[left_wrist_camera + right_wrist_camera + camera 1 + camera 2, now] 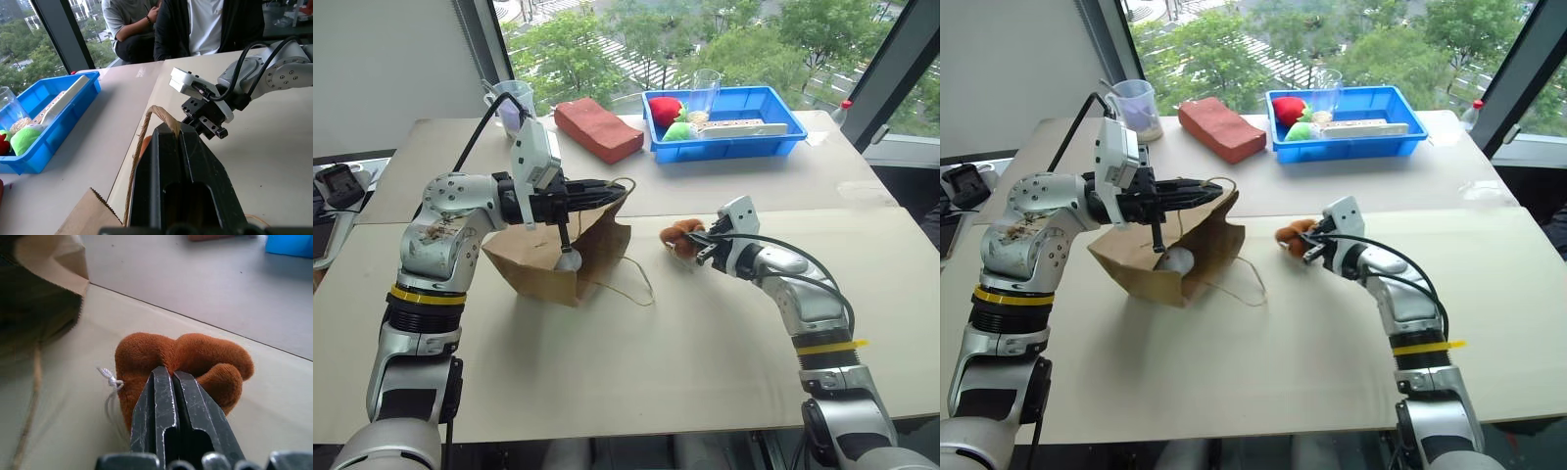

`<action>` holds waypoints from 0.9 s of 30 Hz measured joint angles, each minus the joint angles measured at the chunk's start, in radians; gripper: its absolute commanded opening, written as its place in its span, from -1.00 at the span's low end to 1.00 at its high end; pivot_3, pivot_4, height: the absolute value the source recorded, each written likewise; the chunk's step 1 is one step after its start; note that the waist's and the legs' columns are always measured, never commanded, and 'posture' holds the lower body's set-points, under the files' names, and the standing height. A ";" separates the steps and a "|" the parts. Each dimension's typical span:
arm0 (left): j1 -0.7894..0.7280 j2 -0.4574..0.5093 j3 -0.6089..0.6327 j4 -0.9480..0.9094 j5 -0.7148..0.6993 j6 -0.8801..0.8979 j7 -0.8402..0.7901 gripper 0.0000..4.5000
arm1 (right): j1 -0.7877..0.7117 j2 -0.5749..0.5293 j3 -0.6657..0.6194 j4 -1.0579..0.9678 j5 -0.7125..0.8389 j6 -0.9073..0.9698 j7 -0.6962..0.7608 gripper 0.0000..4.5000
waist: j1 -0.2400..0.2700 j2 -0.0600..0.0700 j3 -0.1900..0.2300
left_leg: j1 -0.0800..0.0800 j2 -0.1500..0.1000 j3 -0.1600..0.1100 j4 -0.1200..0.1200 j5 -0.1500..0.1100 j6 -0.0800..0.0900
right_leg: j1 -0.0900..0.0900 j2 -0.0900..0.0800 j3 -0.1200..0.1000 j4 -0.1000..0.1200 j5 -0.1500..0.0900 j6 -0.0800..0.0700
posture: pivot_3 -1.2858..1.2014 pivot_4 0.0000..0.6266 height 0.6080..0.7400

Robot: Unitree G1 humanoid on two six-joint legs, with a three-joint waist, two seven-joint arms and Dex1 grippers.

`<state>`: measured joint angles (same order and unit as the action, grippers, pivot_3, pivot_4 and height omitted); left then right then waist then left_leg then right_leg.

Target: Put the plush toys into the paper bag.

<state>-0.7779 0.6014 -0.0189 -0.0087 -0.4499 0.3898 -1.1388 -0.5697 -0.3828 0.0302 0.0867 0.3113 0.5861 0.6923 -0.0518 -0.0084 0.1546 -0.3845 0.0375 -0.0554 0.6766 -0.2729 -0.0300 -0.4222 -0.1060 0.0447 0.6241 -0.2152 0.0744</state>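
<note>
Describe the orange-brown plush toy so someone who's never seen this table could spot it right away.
Start at the tan paper bag standing near the middle of the pale table; its handle is held up by the left tool. Just to the bag's right lies the orange-brown plush toy, pinched by the right tool. It is small, fuzzy and rust-coloured, unlike the red and green toys in the far blue tray.

We see the white plush toy [1176, 259] partly hidden inside the paper bag [1197, 257]. The right gripper's fingers [172, 407] cover part of the orange-brown plush toy [195, 357]. Two seated people [188, 24] are cut off by the frame's edge.
</note>
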 measured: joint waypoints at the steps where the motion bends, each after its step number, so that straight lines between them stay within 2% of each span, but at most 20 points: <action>1: 0.000 0.000 0.000 0.000 0.000 0.000 0.000 -1.00 | 0.000 0.007 0.005 -0.031 0.022 0.021 0.016 -0.99 | 0.000 0.000 0.000 | 0.000 0.000 0.000 0.000 0.000 0.000 | 0.000 0.000 0.000 0.000 0.000 0.000 | 0.03 -0.52 1.00; 8: -0.001 0.002 0.000 0.000 0.000 0.000 -0.002 -1.00 | -0.049 0.065 0.082 -0.117 0.067 0.114 0.036 -0.99 | 0.007 0.000 0.000 | 0.000 0.000 -0.001 0.000 0.000 0.000 | 0.000 0.000 0.000 0.000 0.000 0.000 | 0.03 -0.52 1.00; 14: -0.011 -0.001 -0.005 0.001 0.000 0.000 -0.010 -1.00 | -0.122 0.180 0.156 -0.024 0.053 0.110 0.022 -0.99 | 0.002 0.000 0.000 | 0.000 0.000 -0.001 0.000 0.000 0.000 | -0.001 0.000 0.000 0.000 0.000 0.000 | 0.03 -0.52 1.00; 24: -0.015 -0.014 -0.007 0.000 -0.002 0.002 -0.012 -1.00 | -0.180 0.350 0.174 0.170 -0.039 -0.035 -0.072 -0.99 | 0.001 0.000 0.000 | 0.000 0.000 -0.001 0.000 0.000 -0.001 | -0.001 0.000 -0.001 0.000 0.000 0.000 | 0.03 -0.52 1.00; 27: -0.015 -0.016 -0.007 0.000 -0.003 0.002 -0.011 -1.00 | -0.179 0.380 0.177 0.196 -0.064 -0.063 -0.102 -0.57 | -0.002 0.000 0.000 | 0.000 0.000 -0.001 -0.001 0.001 -0.001 | -0.001 0.000 -0.001 0.001 0.000 0.000 | 0.03 -0.52 1.00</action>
<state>-0.7933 0.5853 -0.0257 -0.0086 -0.4526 0.3921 -1.1503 -0.7489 -0.0029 0.2074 0.2830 0.2476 0.5231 0.5908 -0.0540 -0.0081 0.1547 -0.3847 0.0372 -0.0563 0.6761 -0.2724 -0.0310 -0.4232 -0.1060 0.0442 0.6247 -0.2152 0.0744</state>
